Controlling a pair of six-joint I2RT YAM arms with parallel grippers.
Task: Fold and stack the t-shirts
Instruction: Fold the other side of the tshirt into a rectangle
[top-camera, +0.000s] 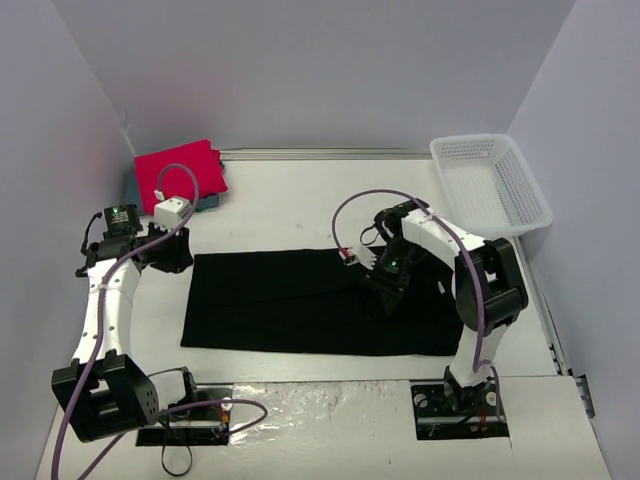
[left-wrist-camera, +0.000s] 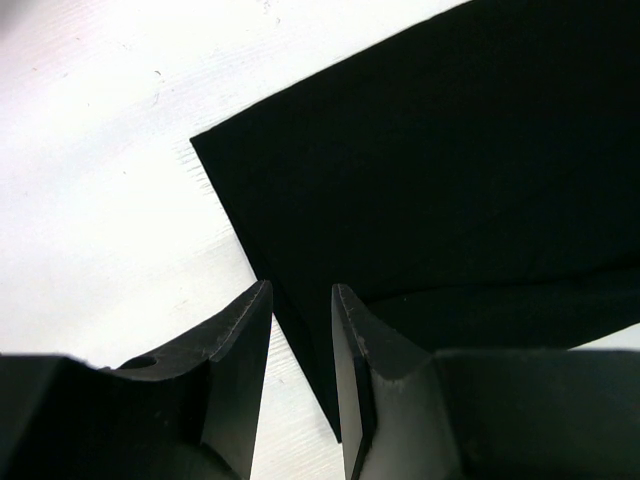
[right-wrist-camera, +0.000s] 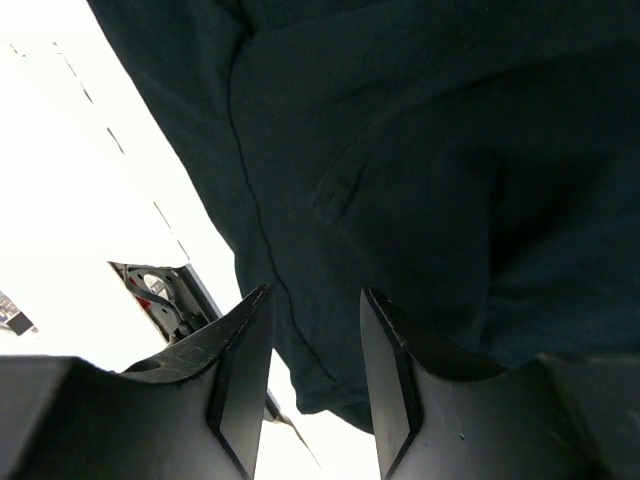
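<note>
- Black t-shirt (top-camera: 290, 305): the biggest piece I have on screen. It lies flat on the table (top-camera: 300, 190) as a long rectangle running left to right. My left wrist view shows a second layer of cloth along one side.
- Right arm (top-camera: 480, 290): it bends in over the right end of the black t-shirt.
- Left arm (top-camera: 110, 290): it stands off the left end of the black t-shirt, with its wrist by the far left corner.
- Basket (top-camera: 525, 185): white mesh, beyond the far right corner of the black t-shirt and well apart from it.
- Red-pink t-shirt (top-camera: 178, 172): folded, beyond the far left corner of the black t-shirt and well apart from it.
- Teal-blue t-shirt (top-camera: 207, 202): I see only a thin edge under the red-pink t-shirt, on the side nearest the black t-shirt.
- Right gripper (right-wrist-camera: 315, 292): it points down over the right half of the black t-shirt. The fingers are parted by a moderate gap with nothing pinched, and I see cloth through the gap.
- Left gripper (left-wrist-camera: 302, 290): it is at the left edge of the black t-shirt. The fingers are a narrow gap apart and empty, and the cloth's edge passes beneath the gap.
</note>
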